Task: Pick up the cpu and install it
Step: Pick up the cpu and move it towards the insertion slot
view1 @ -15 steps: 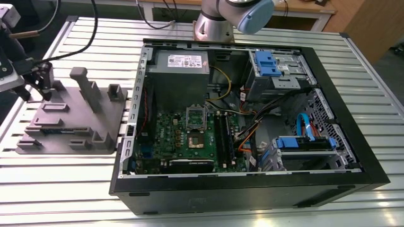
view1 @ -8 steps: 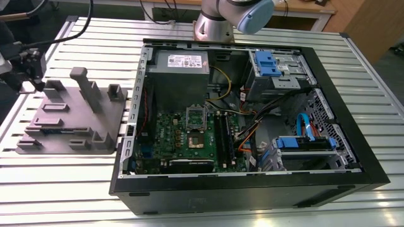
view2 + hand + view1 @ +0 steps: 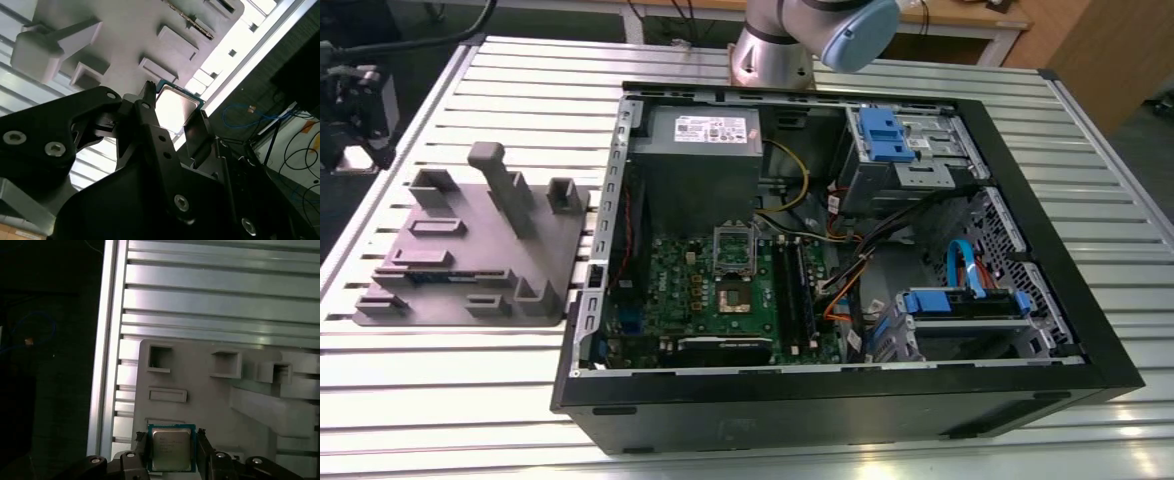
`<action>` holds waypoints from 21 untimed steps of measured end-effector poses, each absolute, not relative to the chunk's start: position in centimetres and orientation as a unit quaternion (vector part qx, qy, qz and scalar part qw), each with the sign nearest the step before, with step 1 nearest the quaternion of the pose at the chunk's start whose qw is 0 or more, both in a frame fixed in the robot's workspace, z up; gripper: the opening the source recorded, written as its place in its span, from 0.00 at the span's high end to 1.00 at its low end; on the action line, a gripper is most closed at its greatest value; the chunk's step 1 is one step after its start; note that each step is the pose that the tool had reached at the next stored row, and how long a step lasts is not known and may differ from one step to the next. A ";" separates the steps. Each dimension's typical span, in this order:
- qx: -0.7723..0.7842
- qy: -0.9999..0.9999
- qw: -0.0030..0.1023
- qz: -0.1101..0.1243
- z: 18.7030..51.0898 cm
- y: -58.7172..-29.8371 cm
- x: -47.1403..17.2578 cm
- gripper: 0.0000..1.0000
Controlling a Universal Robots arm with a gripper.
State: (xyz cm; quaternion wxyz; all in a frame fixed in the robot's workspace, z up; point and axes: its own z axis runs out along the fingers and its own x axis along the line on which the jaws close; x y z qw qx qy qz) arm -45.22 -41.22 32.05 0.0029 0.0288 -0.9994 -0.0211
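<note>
End effector (image 3: 171, 445) (image 3: 172, 114) is closed down to chip width, with one finger (image 3: 141, 444) against each of two opposite edges of the cpu (image 3: 171, 450) (image 3: 175, 106). The cpu is pinched between them, its shiny metal lid facing both wrist views and a green border showing around it. It sits over the grey fixture plate (image 3: 210, 395) near one edge; it's lifted clear. The plate has rectangular pockets and a tall post (image 3: 491, 165). It lies on the slatted aluminium surface (image 3: 454, 380), just beside the open PC case (image 3: 841, 415), on the exterior view's left. Inside the case the motherboard (image 3: 660, 275) lies flat, socket bracket (image 3: 735, 246) open. Arm base (image 3: 771, 55) stands behind the case.
</note>
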 end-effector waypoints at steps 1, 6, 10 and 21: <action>0.029 -0.999 0.003 -0.021 32.5 -41.2 -45.2 0.53; 0.029 -0.999 0.003 -0.021 34.8 -41.2 -45.2 0.53; 0.029 -0.999 0.003 -0.021 36.6 -41.2 -45.2 0.53; 0.029 -0.999 0.003 -0.021 38.2 -41.2 -45.2 0.53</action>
